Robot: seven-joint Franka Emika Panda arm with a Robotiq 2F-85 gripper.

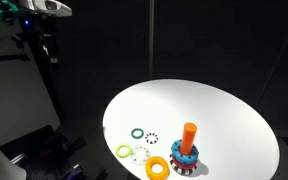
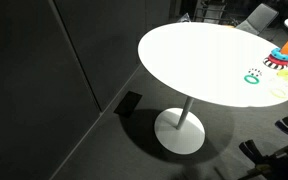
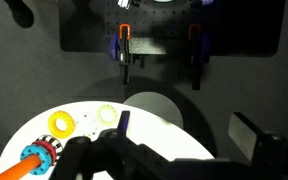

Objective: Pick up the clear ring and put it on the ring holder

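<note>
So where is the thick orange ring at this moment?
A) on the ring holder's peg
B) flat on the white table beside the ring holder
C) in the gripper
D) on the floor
B: in an exterior view the thick orange ring lies flat on the white table, next to the ring holder.

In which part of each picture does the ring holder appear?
In an exterior view: the ring holder stands low, right of centre.
In an exterior view: at the right edge, near the top.
Wrist view: bottom left corner.
Shared landmark: the white round table under it.
</note>
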